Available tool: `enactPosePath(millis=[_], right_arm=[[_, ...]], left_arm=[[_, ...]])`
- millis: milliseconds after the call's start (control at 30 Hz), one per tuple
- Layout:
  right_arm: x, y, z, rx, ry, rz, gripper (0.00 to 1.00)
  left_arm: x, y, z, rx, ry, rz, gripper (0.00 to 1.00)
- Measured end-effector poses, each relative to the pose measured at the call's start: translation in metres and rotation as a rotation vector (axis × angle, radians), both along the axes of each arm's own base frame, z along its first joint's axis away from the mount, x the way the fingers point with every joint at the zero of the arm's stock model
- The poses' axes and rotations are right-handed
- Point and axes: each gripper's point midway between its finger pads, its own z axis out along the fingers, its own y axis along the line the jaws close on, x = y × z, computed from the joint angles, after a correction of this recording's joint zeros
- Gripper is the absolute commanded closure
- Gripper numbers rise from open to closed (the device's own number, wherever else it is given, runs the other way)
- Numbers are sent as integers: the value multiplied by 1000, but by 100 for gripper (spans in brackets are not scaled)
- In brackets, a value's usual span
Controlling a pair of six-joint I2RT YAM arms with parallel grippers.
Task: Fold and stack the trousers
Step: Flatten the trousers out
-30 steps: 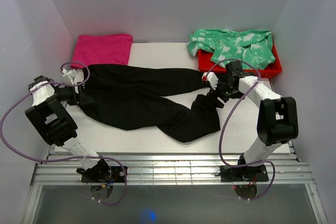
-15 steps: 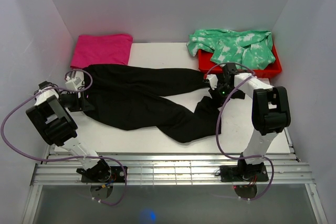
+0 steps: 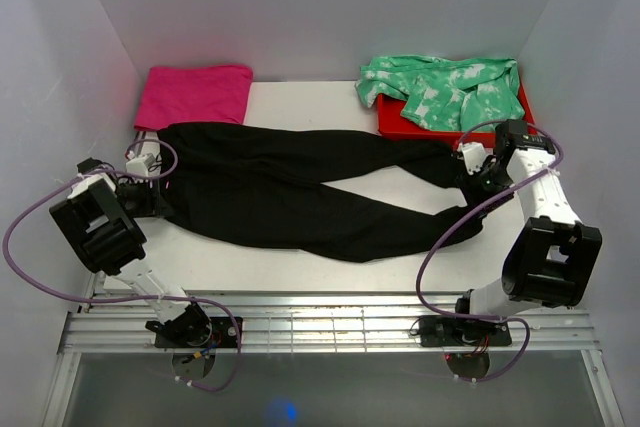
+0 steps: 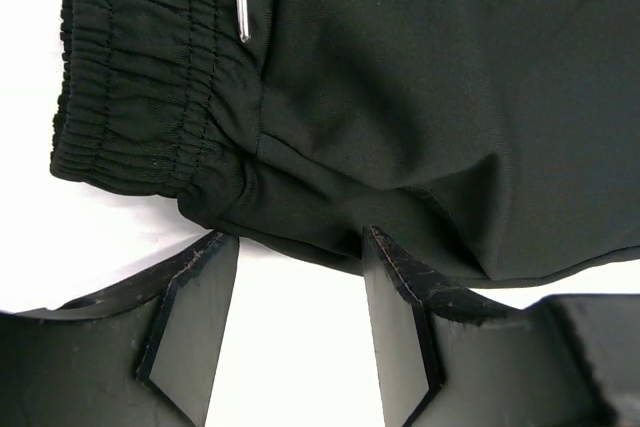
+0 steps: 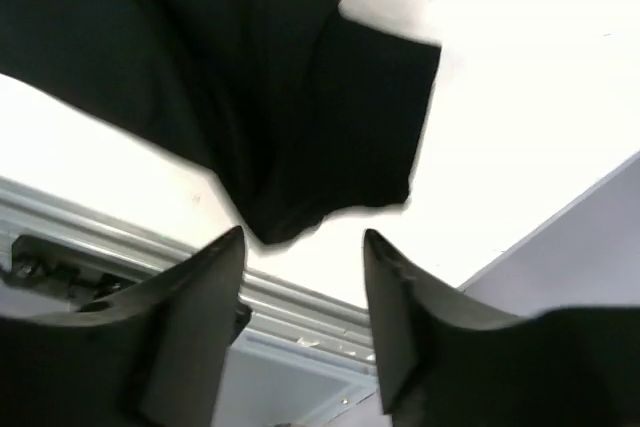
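Your trousers lie spread across the tabletop, with the waistband at the left and both legs running right, splayed with a gap between them. The left hand has its fingers apart, and the fabric edge below the waistband sits just at the tips with nothing clamped. The right hand is apart and empty too, one leg cuff lying just past its tips.

If you close the left hand from here, you may catch only a thin lip of cloth that slips out on the lift. Taking one cuff alone on the right would leave the other leg behind, and the fold would likely come out skewed. A wide swing near the red tray could also snag the green garment draped over it.
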Motion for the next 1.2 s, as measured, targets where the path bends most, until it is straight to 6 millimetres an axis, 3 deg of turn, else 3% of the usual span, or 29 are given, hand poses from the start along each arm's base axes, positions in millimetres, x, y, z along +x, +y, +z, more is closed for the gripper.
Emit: enactPosePath(millis=[100,167,367,433,700,767,900,933,967,1067,1100,1200], right_arm=[[-15,0,-1,2,59,53,22],[-14,-2,3,9,48,132,18],[-1,-33,22,-21,-131,329,18],[-2,-32,20,-19,-185,402,18],[-40,7,-45,48,-395,859,20],[-40,12,-55,75,-401,914,20],[-21,7,-69,60,-427,976,22],[-17,5,-73,52,-434,987,25],[-13,3,-75,47,-437,993,42],[-6,-1,-84,31,-434,1015,72],[-7,-4,-86,25,-419,1016,90],[-13,-8,-86,23,-372,1014,92]], left_arm=[[1,0,0,-3,-2,0,36],[0,-2,2,-13,-2,-7,34],[-2,-14,16,-75,-19,-56,30],[-2,-18,24,-103,-37,-68,29],[-5,-27,44,-152,-59,-89,29],[-5,-27,46,-154,-61,-92,29],[-7,-30,47,-164,-56,-97,29],[-7,-30,47,-166,-56,-98,29],[-7,-30,47,-167,-55,-98,29],[-7,-31,48,-171,-57,-98,30],[-7,-30,48,-172,-58,-94,30],[-8,-28,48,-172,-59,-88,32]])
